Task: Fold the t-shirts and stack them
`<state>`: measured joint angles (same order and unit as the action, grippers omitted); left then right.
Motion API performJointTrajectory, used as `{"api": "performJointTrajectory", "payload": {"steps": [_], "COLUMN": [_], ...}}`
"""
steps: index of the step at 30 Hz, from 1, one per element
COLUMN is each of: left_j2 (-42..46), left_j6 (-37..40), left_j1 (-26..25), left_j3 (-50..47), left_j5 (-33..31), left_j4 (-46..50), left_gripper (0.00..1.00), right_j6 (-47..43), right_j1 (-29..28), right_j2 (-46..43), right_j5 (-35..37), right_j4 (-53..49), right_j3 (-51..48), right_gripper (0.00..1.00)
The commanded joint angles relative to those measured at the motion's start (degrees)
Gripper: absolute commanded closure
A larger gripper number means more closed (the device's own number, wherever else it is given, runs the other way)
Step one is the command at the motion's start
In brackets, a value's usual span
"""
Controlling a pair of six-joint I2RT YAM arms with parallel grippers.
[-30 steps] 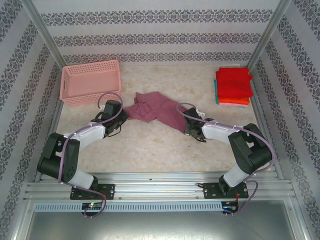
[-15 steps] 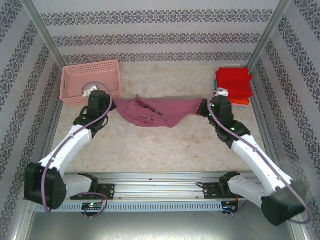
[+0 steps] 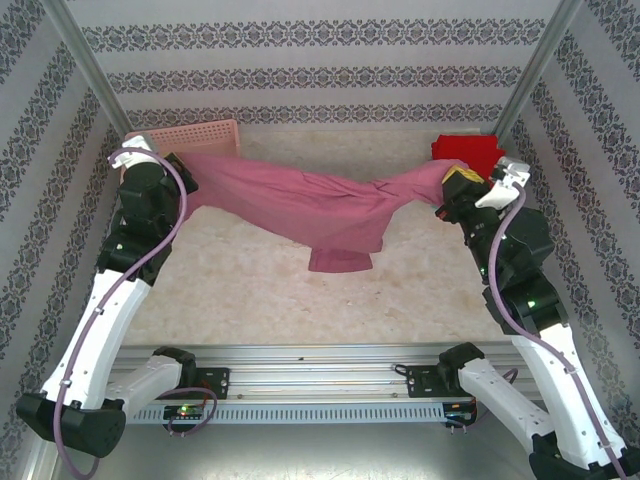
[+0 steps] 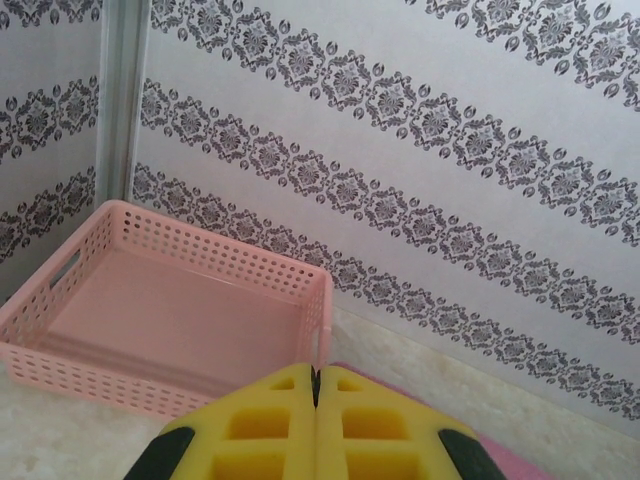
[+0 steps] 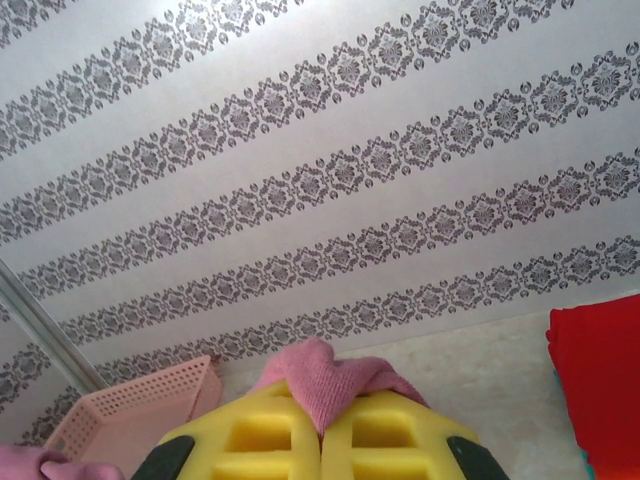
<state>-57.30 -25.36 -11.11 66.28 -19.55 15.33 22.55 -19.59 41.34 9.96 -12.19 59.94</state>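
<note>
Clamping opposite ends of the maroon shirt (image 3: 300, 205), the left gripper (image 3: 178, 175) and right gripper (image 5: 320, 425) were both pinched shut on cloth, and a tuft bulged above the right one's yellow pads (image 5: 250, 435). Within a second the arms had swung up and apart, so the shirt, crumpled on the table (image 3: 420, 290) before, hung stretched between them, a sleeve dangling mid-span, from the pink basket (image 4: 180, 300) to the red-topped folded stack (image 3: 468, 152). Judged: spread for laying flat, folding not yet begun.
</note>
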Motion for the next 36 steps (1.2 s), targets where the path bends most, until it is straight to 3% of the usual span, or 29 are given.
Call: {"api": "performJointTrajectory", "payload": {"steps": [1, 5, 9, 16, 19, 23, 27, 31, 33, 34, 36], "left_j2": [-1.7, -7.0, -13.9, -28.6, -31.4, -30.1, -23.8, -14.8, -10.3, -8.3, -5.2], "left_j6": [2.5, 3.5, 2.4, 0.1, -0.1, -0.6, -3.4, -9.2, -13.1, -14.7, -16.7], "left_j1": [0.7, 1.1, 3.3, 8.4, 9.2, 9.4, 9.4, 9.4, 9.4, 9.3, 9.1], "left_j3": [2.0, 4.0, 8.2, 27.8, 34.7, 36.1, 23.8, 3.4, -6.5, -11.5, -19.9], "left_j5": [0.1, -0.1, 2.6, 9.5, 10.5, 11.4, 12.8, 14.3, 15.7, 16.8, 18.6], "left_j4": [1.4, -0.7, -3.4, -3.4, -2.0, -2.3, -5.9, -8.8, -9.3, -9.5, -9.3], "left_gripper": [1.00, 1.00, 1.00, 1.00, 1.00, 1.00, 1.00, 1.00, 0.91, 0.84, 0.57], "right_j6": [-1.5, -1.7, 1.3, 2.6, 2.6, 2.0, 0.6, 3.3, 6.7, 8.6, 11.7], "right_j1": [0.9, 2.4, 5.6, 9.5, 10.6, 11.4, 11.3, 11.3, 10.8, 10.4, 9.6], "right_j2": [2.7, 9.1, 18.1, 35.7, 39.3, 39.8, 33.8, 22.1, 16.3, 13.4, 9.0], "right_j5": [0.0, -1.0, -6.9, -15.5, -16.7, -18.0, -18.5, -19.9, -20.4, -20.6, -21.0], "right_j4": [0.9, 2.8, 6.9, 8.2, 8.9, 7.7, 7.7, 8.9, 9.3, 9.2, 9.0], "right_j3": [1.4, 3.6, 8.0, 29.4, 36.1, 40.6, 31.2, 8.4, -4.4, -10.9, -21.4], "right_gripper": [1.00, 1.00, 1.00, 1.00, 1.00, 1.00, 1.00, 1.00, 1.00, 0.91, 0.67]}}
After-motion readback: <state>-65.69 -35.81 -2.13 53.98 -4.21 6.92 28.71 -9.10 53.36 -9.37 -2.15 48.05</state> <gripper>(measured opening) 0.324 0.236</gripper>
